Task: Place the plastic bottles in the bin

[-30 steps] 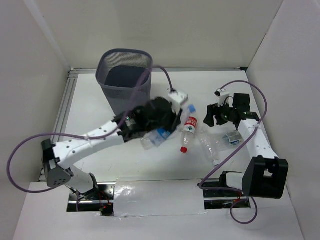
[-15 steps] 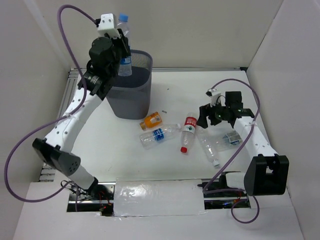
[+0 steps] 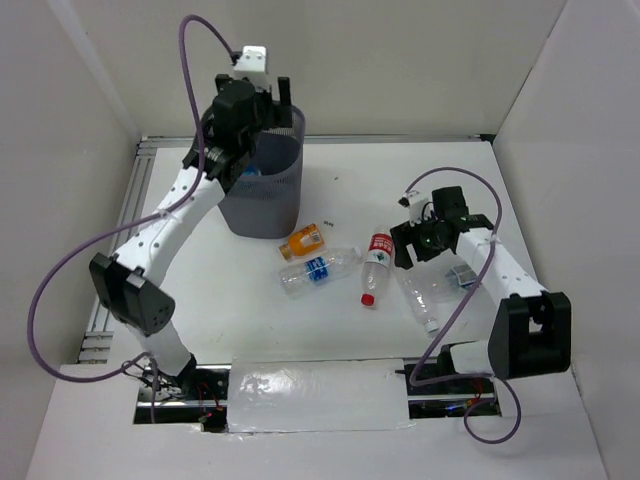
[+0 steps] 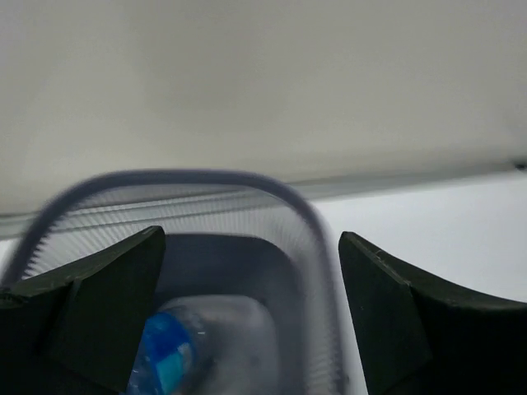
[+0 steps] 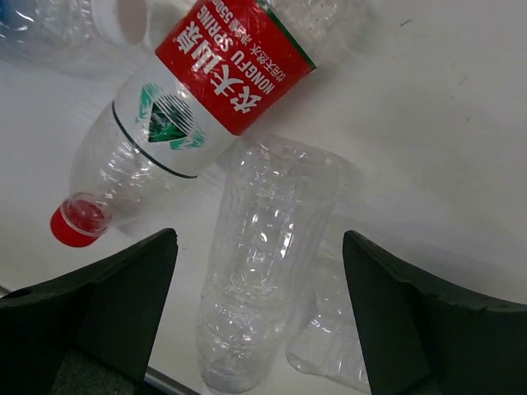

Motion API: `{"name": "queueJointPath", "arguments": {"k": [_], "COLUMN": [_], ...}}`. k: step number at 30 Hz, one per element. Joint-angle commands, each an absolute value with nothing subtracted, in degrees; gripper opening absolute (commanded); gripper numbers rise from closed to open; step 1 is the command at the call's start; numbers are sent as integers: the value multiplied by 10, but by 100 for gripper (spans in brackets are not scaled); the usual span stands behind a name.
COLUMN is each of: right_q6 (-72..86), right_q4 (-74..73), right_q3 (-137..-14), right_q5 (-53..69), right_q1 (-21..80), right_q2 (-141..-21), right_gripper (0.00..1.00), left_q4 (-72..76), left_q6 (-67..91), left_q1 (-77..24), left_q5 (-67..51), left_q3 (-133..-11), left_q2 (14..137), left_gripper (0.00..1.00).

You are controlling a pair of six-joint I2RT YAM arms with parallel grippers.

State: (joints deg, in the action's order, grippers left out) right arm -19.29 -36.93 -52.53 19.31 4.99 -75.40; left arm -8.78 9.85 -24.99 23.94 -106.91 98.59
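My left gripper [image 3: 268, 115] hangs open over the dark mesh bin [image 3: 262, 200]. In the left wrist view its jaws [image 4: 251, 247] are wide apart with nothing between them, and a blue-labelled bottle [image 4: 165, 354] lies inside the bin [image 4: 309, 239]. On the table lie an orange bottle [image 3: 303, 241], a blue-labelled bottle [image 3: 318, 268], a red-labelled, red-capped bottle [image 3: 375, 265] and a clear bottle [image 3: 420, 295]. My right gripper [image 3: 408, 245] is open just above the clear bottle [image 5: 263, 271], with one finger on each side of it. The red-labelled bottle [image 5: 198, 90] lies beside it.
A crumpled blue-labelled bottle [image 3: 462, 278] lies under the right forearm. Another clear bottle [image 5: 346, 346] lies against the one between my right fingers. White walls close in the table on the left, right and back. A metal rail [image 3: 130, 200] runs along the left edge.
My left gripper opened and let the blue-labelled bottle drop into the bin. The right gripper moved down and left over the clear bottle.
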Motion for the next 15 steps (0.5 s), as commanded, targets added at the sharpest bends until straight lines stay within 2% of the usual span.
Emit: {"name": "queueJointPath", "arguments": {"k": [1, 4, 8, 13, 15], "right_q6": [-218, -231, -226, -213, -198], "right_q4": [-414, -430, -417, -381, -374], "right_q3": [-561, -577, -575, -545, -545], "right_q5": [151, 151, 113, 83, 70], "right_q1": [66, 78, 90, 110, 117], "right_q2": [-782, -821, -868, -910, -920], "right_gripper": [88, 87, 85, 80, 74], "left_q4": [-71, -99, -88, -88, -88], "left_q6": [38, 48, 86, 128, 134], "left_q1": [-337, -418, -517, -577, -596], "left_q5": [149, 104, 141, 193, 201], "left_q3": [-1034, -927, -730, -648, -623], "left_q2": [884, 826, 754, 714, 714], "left_gripper": [99, 97, 96, 96, 96]}}
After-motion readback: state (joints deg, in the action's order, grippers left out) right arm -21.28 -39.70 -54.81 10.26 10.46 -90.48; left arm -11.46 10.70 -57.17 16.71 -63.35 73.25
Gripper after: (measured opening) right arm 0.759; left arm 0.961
